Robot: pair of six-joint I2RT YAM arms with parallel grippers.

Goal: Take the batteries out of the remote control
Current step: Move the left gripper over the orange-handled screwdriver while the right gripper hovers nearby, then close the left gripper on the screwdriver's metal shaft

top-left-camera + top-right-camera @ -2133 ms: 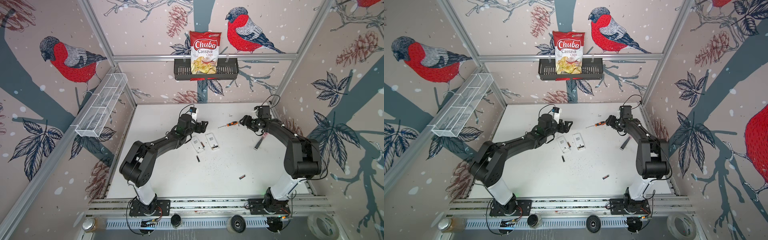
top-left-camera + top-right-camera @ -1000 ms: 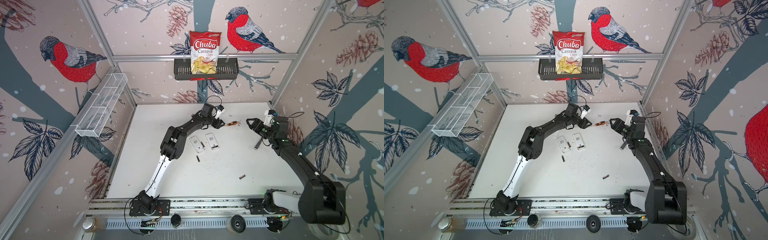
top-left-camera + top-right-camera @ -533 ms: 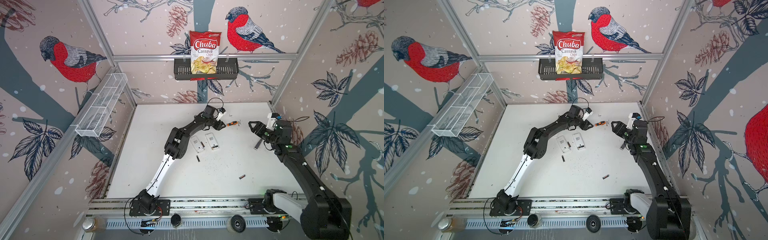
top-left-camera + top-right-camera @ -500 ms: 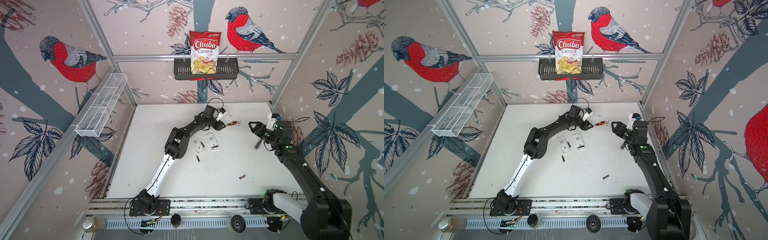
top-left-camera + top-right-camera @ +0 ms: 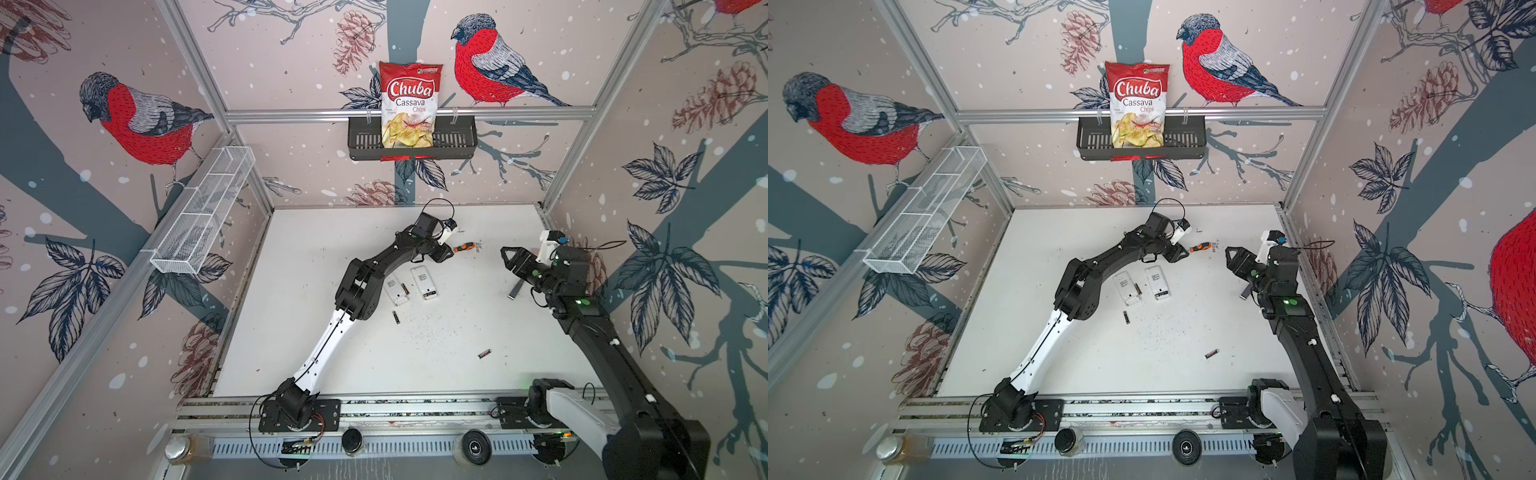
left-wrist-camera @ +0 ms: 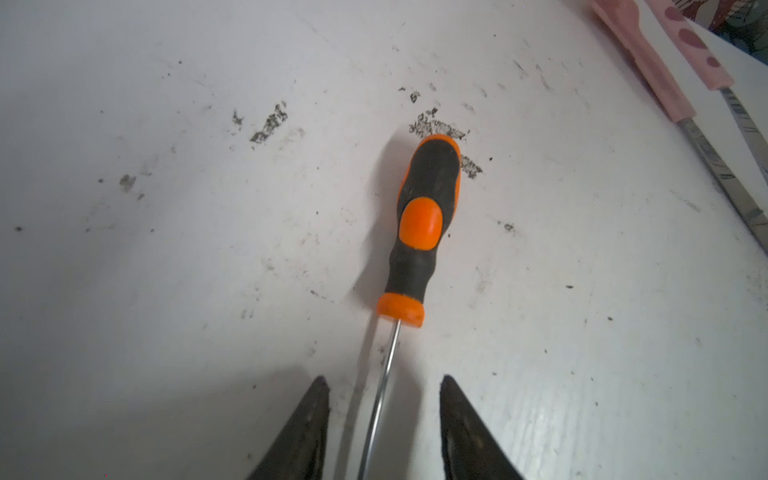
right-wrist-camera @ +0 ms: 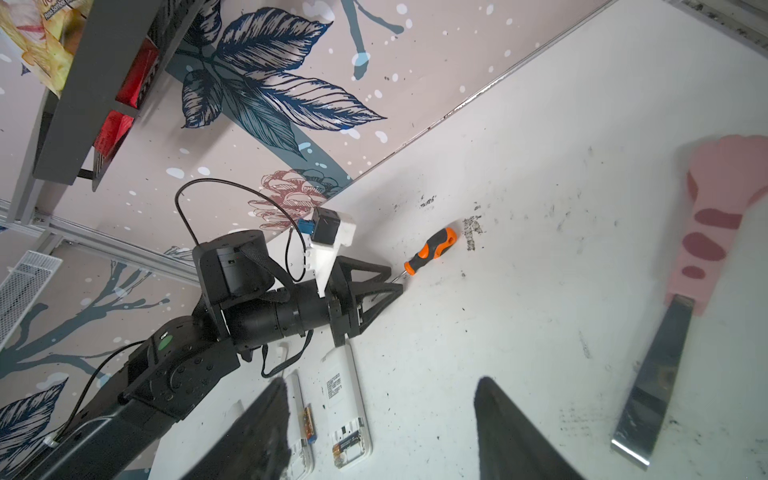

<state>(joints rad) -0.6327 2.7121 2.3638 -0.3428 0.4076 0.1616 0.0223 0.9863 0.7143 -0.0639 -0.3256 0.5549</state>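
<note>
Two white remotes [image 5: 424, 282] [image 5: 394, 289] lie back-up mid-table in both top views. One battery [image 7: 347, 446] sits in the open bay of the right remote [image 7: 343, 399], and another [image 7: 307, 422] lies between the two. Two more batteries [image 5: 396, 318] [image 5: 484, 353] lie loose nearer the front. My left gripper [image 6: 384, 380] is open and low over the table, its jaws on either side of the thin shaft of an orange-handled screwdriver [image 6: 428, 208] without touching it. My right gripper [image 7: 380, 380] hovers open and empty at the right, pointing toward the remotes.
A pink-handled scraper [image 5: 514, 289] lies on the table by the right wall, under my right arm. A black wall basket [image 5: 457, 141] with a chips bag [image 5: 409, 104] hangs at the back. A wire shelf [image 5: 203, 212] is on the left wall.
The left jaws have narrowed around the screwdriver shaft. The right gripper has drifted slightly right and toward the front, staying open.
</note>
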